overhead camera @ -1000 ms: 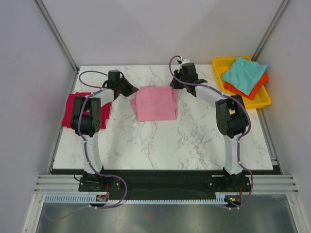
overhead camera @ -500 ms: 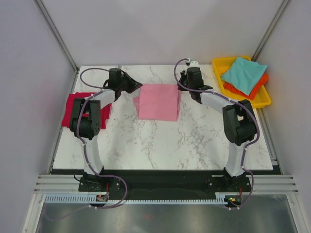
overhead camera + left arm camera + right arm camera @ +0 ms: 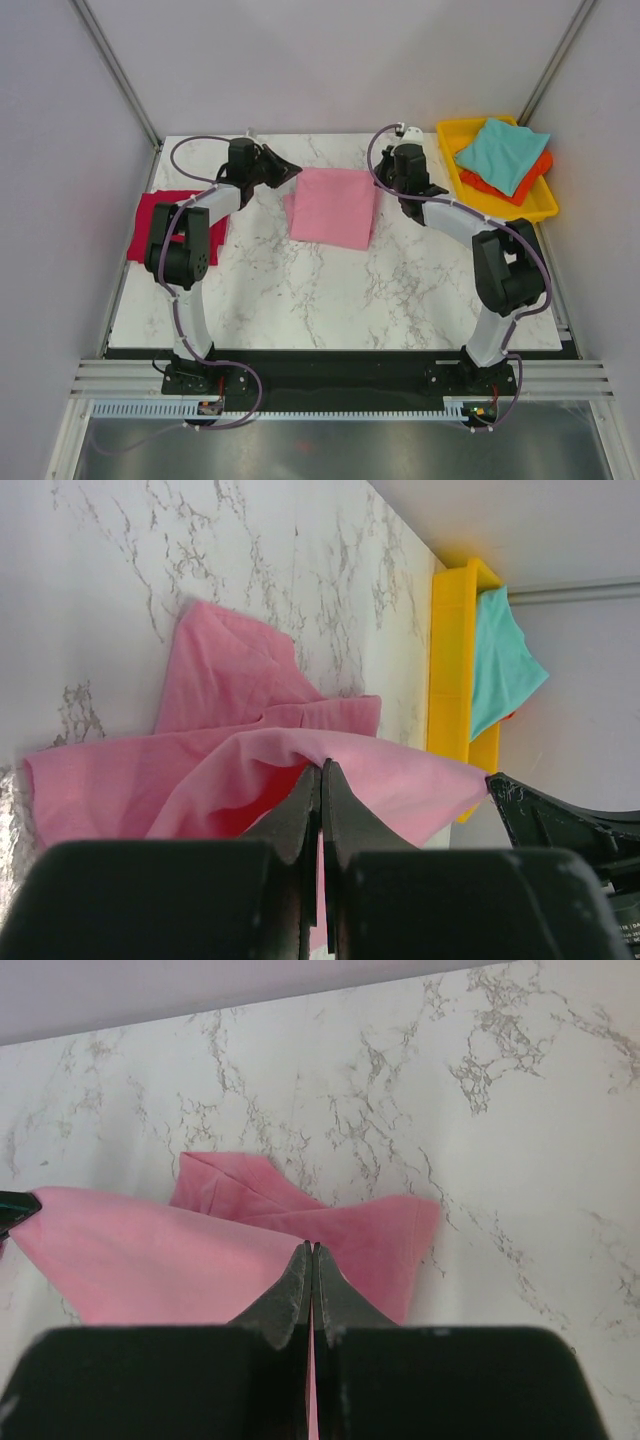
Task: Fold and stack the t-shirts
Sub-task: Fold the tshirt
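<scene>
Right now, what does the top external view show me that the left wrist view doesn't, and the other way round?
Only the top external view: the crimson red t-shirt, lying at the left edge of the marble table. Only the left wrist view: the left gripper close up, its jaws shut on a raised edge of the pink t-shirt. Both show that pink shirt, the yellow tray and the teal t-shirt in it.

Marble table [image 3: 330, 290] bears pink shirt [image 3: 335, 208], red shirt [image 3: 145, 225] (left edge), yellow tray [image 3: 449, 140].
</scene>
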You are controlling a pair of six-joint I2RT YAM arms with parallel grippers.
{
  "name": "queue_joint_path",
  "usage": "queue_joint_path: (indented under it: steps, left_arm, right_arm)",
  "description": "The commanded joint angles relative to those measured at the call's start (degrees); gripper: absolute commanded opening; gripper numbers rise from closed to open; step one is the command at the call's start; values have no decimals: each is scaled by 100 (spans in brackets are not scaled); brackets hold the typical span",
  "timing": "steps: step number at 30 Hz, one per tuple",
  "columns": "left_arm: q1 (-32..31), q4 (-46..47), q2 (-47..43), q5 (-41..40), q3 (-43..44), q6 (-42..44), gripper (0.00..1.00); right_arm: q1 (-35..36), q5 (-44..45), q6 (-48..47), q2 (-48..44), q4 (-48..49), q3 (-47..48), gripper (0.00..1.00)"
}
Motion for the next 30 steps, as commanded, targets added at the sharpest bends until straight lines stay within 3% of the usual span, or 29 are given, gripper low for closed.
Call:
queue_joint_path:
  steps: [1,7,13,15,16,17,18,19,21,26,30]
  left_arm:
    - [10,393,-410,186,16,-144,2]
    - [-86,-99,-50,503,754,-83,2]
    - [-174,-565,907,635,1808,-57,2]
    - [-192,-801,1434,687,2388,14,7]
    - [-192,-916,1662,740,2607,40,19]
    - [-192,-1100,1856,749,3097,93,33]
    - [-183,-1258,2249,732,3354,128,46]
    - [-157,-1608,2384,740,3556,163,71]
    - [-130,-1647,2438,653,3717,251,99]
    - [-86,-1857,2008,311,3647,822,100]
    - [-78,-1849,1560,73,3225,1103,99]
  right_arm:
    - [-23,179,100,-405,379,-67,0]
    - [-23,372,241,-651,292,-278,0]
    - [-102,670,434,-212,72,-137,0]
    - [-146,969,644,-1,-7,-111,0]
    - [-198,1144,724,51,-51,-102,4]
    - [-225,1233,785,191,-34,-102,15]
    - [-269,1086,795,297,18,-67,33]
    - [-330,971,725,428,19,20,60]
    - [-366,917,698,807,-462,538,65]
    - [-383,838,690,668,-254,312,71]
    - [-383,252,698,623,-78,179,76]
